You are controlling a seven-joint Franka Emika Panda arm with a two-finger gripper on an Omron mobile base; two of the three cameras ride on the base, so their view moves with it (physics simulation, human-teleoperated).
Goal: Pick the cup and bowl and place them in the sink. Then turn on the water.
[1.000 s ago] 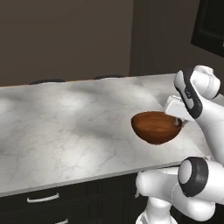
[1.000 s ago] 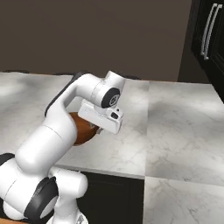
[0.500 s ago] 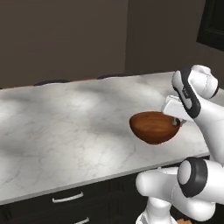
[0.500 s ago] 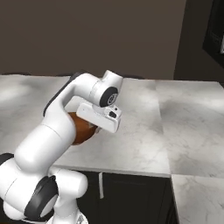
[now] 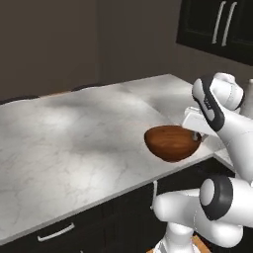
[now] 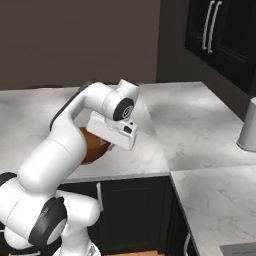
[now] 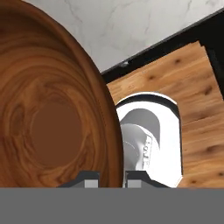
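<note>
The bowl [image 5: 172, 143] hung in the air above the near edge of the marble counter [image 5: 74, 143], carried at the end of the arm, its underside clear of the stone. In the left base view it sat just left of the white hand, rim roughly level, the glossy brown belly facing the camera. From the right base view most of the bowl [image 6: 92, 146] was hidden behind the forearm and hand; only a brown sliver showed under the wrist. In the hand view the gripper [image 7: 109, 178] had one dark fingertip inside the bowl's [image 7: 48, 113] rim and one outside, the rim wall running down between them, so it was clamped on the bowl's edge. Beyond the rim in that view lay a strip of the counter [image 7: 144, 26], then the dark cabinet front, then the wooden floor [image 7: 197, 100]. Dark upper cabinets [image 6: 220, 35] with pale bar handles stood at the right, and a roll of paper towels rested on the side run of counter. A drawer handle [image 5: 55, 232] showed on the dark cabinet front below the counter.
</note>
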